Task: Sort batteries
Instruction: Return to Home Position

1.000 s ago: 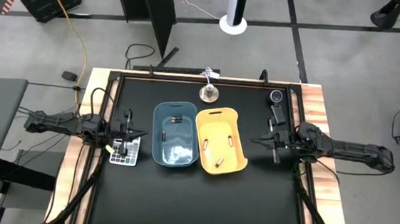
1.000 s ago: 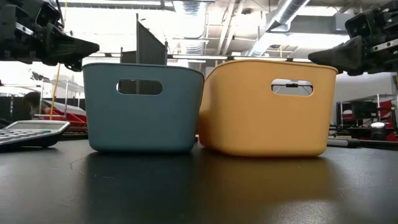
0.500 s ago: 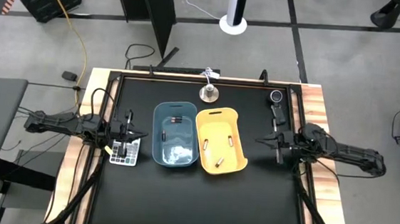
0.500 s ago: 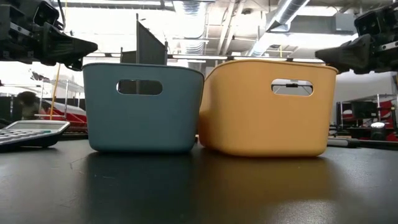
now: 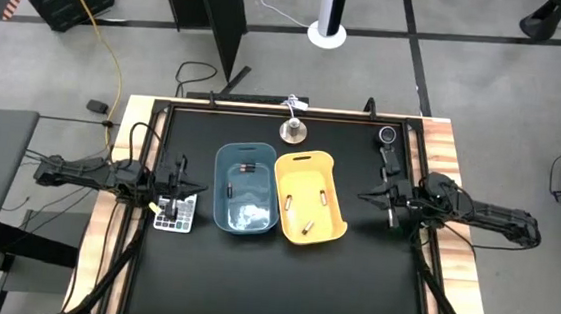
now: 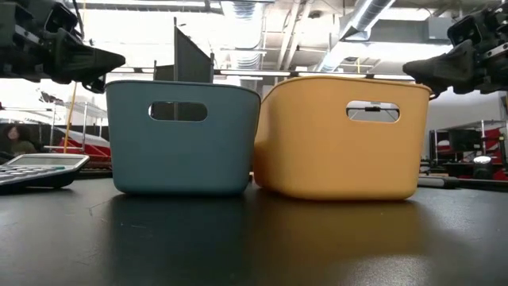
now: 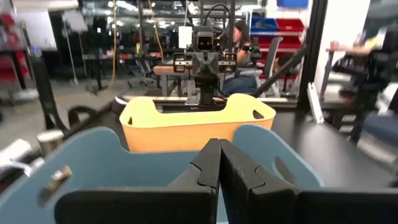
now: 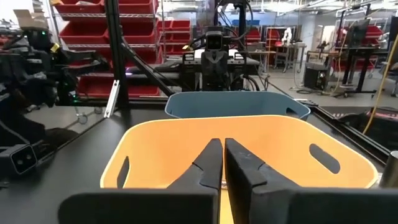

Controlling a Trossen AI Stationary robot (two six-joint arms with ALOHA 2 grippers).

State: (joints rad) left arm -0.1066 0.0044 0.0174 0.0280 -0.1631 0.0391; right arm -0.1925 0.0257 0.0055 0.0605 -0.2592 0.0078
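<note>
Left hand (image 5: 200,188) and right hand (image 5: 366,195) (both closed, empty) are held flanking blue bin (image 5: 230,188) and yellow bin (image 5: 304,174), where silver batteries (image 5: 307,226) are seen.

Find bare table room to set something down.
Bare: the mat in front of the blue bin and yellow bin; between bell and gadget. Crowded: calculator and left pincer flank the blue bin, right pincer the yellow.

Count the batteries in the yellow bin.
3 in the yellow bin: one battery along the wall beside the blue bin, a second battery nearer the opposite wall, a third battery at the picture's lower end. The high view shows its whole floor; none seems hidden.
</note>
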